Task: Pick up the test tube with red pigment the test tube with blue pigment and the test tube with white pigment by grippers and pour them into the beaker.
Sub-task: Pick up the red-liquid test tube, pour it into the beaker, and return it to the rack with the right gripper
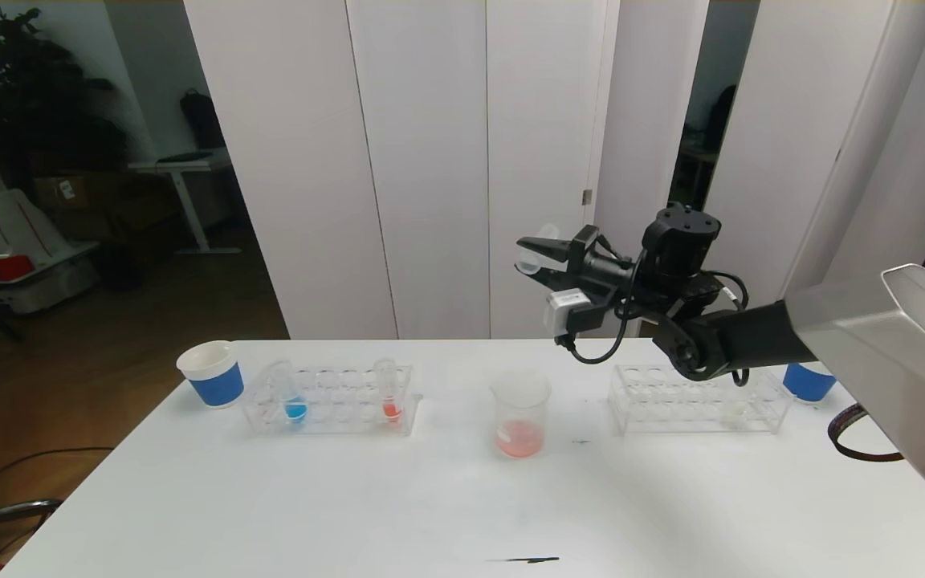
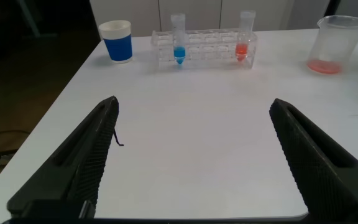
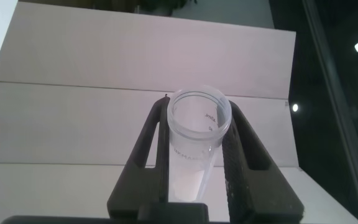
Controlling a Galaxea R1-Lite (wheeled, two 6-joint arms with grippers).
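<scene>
Left gripper (image 2: 191, 155) hung low over the near left part of the table (image 1: 350, 514), jaws spread wide and empty. In the left rack (image 1: 330, 399) stood the blue tube (image 1: 294, 393) and a red tube (image 1: 389, 391); the beaker (image 1: 520, 413), holding pinkish liquid, sat between the two racks. Right gripper (image 1: 533, 258) was raised above the beaker, clamped on the white tube (image 3: 194, 149).

From my station I saw tall white wall panels (image 1: 430, 160) standing behind the white tabletop (image 1: 350, 498). To the left lay a dim room with a brown floor (image 1: 149, 305), a leafy dark plant (image 1: 21, 88), a small white desk (image 1: 177, 172) and cardboard boxes (image 1: 61, 193).
</scene>
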